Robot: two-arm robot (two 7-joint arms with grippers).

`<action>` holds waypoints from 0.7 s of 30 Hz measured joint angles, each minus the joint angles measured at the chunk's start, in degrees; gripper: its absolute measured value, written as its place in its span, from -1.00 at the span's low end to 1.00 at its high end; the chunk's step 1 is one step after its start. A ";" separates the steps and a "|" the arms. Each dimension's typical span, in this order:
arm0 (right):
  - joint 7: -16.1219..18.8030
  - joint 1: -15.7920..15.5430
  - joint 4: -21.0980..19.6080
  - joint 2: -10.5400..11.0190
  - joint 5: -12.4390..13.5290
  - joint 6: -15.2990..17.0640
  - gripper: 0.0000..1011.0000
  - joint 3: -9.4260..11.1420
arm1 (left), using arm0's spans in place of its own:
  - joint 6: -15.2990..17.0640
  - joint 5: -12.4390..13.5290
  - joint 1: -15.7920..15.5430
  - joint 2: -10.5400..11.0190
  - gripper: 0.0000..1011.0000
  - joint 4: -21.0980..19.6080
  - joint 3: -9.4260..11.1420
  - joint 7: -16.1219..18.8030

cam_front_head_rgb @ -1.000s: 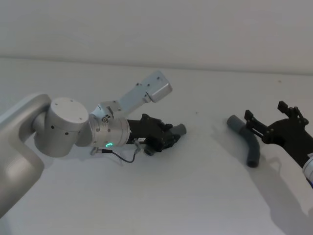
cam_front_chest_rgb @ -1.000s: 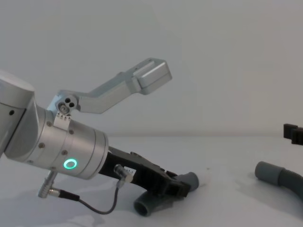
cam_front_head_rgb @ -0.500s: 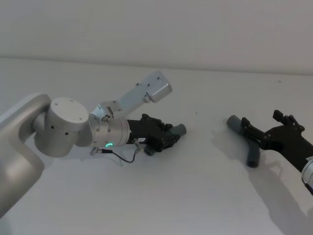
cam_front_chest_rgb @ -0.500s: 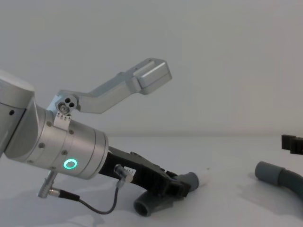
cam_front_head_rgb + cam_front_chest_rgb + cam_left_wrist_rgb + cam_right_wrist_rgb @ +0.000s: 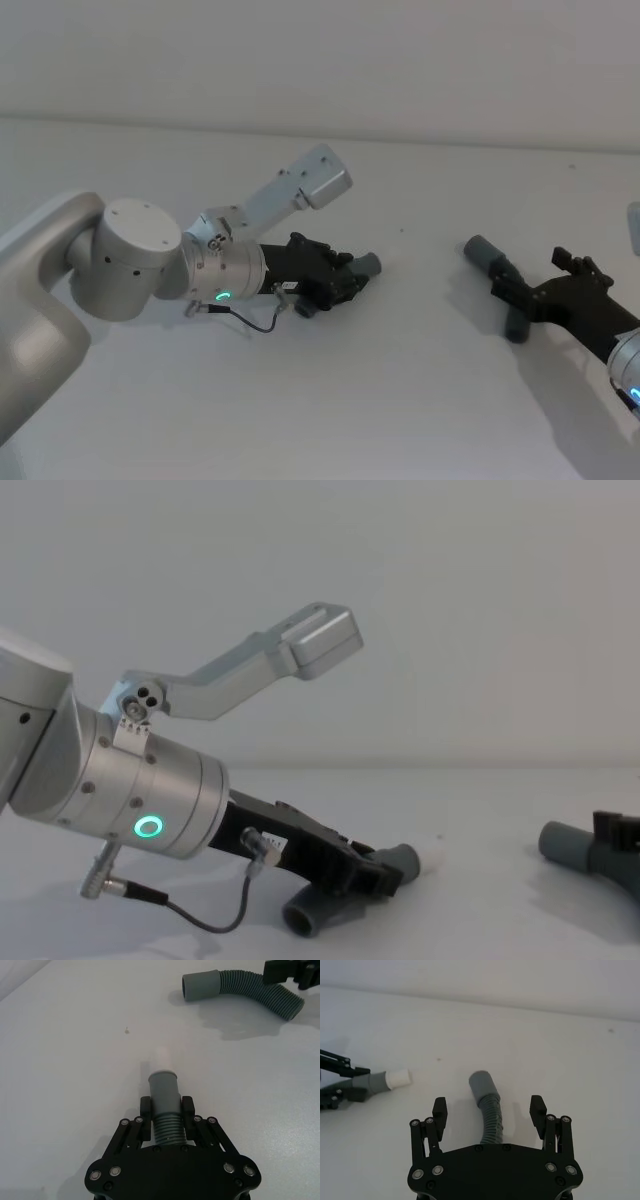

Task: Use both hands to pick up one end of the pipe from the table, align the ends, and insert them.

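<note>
My left gripper [image 5: 166, 1105] is shut on the ribbed part of one pipe piece [image 5: 167, 1127], low over the white table [image 5: 400, 400]. That piece's grey cuff [image 5: 164, 1087] and white spigot [image 5: 162, 1055] stick out past the fingers. The head view shows this left gripper [image 5: 345, 280] near the centre. The other pipe piece [image 5: 491, 1115] lies curved on the table at the right, its smooth cuff [image 5: 482, 1085] pointing away. My right gripper [image 5: 489, 1107] is open and low, one finger on each side of the ribbed hose, apart from it. In the head view, that right gripper [image 5: 535, 278] sits over the curved piece [image 5: 505, 270].
The left arm's silver wrist [image 5: 150, 800] with its green ring and a loose black cable [image 5: 200, 910] fill the near left. A silver camera bracket [image 5: 300, 190] rises above it. Bare table lies between the two pipe pieces, and a pale wall [image 5: 320, 50] stands behind.
My right gripper has moved down and nearer, and its open fingers now straddle the curved piece. The left gripper and its piece have not moved.
</note>
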 joint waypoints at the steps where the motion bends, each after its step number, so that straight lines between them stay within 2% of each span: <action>1: 0.00 0.04 0.14 -0.03 -0.09 0.13 0.99 -0.04 | 0.00 0.00 0.00 0.00 -0.30 0.00 0.00 0.00; 21: -0.47 1.40 2.48 -1.76 -0.56 3.87 0.99 -0.56 | 0.00 0.00 0.00 0.00 -0.30 0.00 0.00 0.00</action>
